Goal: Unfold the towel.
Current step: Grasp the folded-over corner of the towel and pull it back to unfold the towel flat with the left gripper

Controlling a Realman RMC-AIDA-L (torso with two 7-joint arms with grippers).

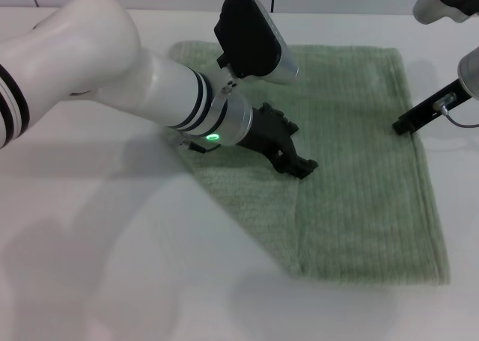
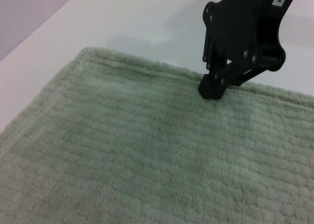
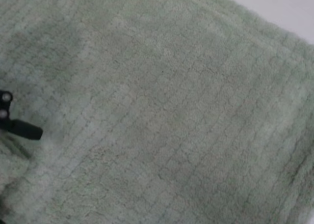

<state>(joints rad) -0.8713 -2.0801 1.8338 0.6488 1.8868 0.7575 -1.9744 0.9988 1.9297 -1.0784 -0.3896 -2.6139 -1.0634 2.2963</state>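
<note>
The towel [image 1: 352, 161] is pale sage-green ribbed terry and lies flat on the white table, right of centre. A folded layer covers its left part, with a straight edge running toward me from under the left gripper. My left gripper [image 1: 303, 164] rests low on the towel's middle-left, at the far end of that edge. My right gripper [image 1: 399, 126] is shut, with its tip at the towel's right hem. The left wrist view shows the towel [image 2: 147, 150] and the right gripper [image 2: 212, 90] touching the hem. The right wrist view is filled by the towel [image 3: 171, 101], with the left gripper [image 3: 22, 129] at one side.
The white table [image 1: 112, 266] surrounds the towel on the left and front. My left arm [image 1: 112, 64] crosses the towel's far left corner and hides part of it. The back wall runs just beyond the towel's far edge.
</note>
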